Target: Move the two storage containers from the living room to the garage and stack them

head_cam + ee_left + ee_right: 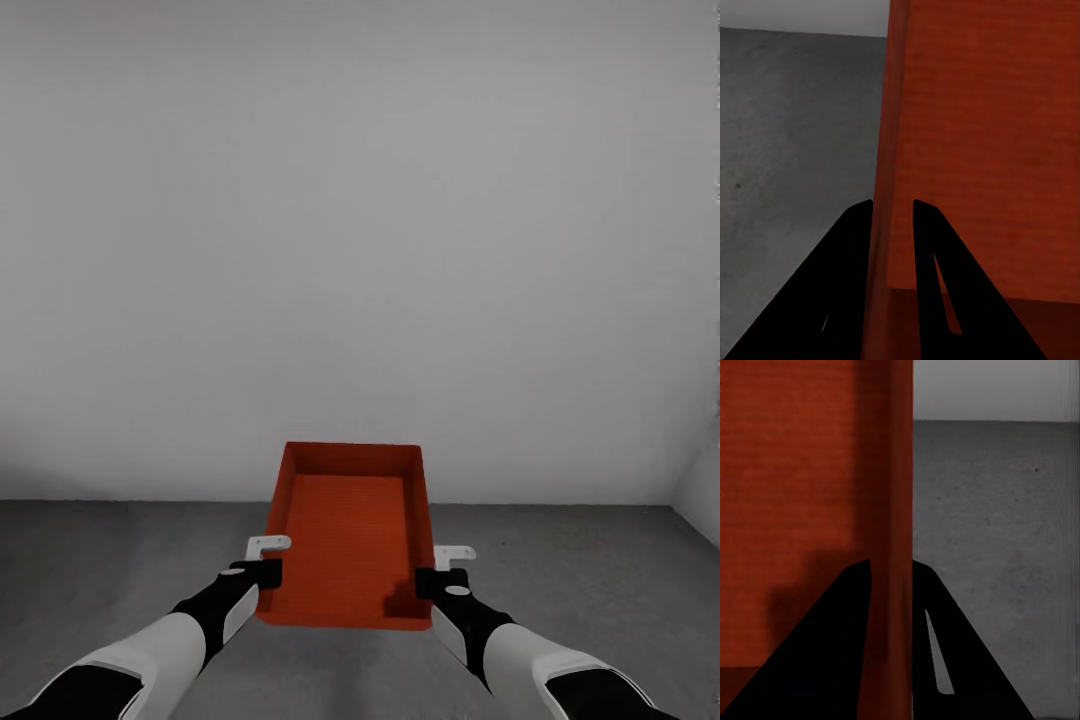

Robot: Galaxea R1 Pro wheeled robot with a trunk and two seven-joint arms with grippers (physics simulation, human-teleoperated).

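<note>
One orange-red storage container (350, 545) hangs in front of me above the dark concrete floor (600, 580), held level between both arms, its open inside bare. My left gripper (262, 572) is shut on its left wall, and my right gripper (440, 580) is shut on its right wall. In the left wrist view the container wall (891, 150) runs between the two black fingers (847, 277) of the left gripper (892, 206). The right wrist view has the container wall (891, 510) pinched the same way in the right gripper (892, 566).
A plain white-grey wall (360, 250) stands straight ahead, meeting the floor just beyond the container. Another wall (700, 490) comes in at the far right. Bare concrete spreads left and right of the arms.
</note>
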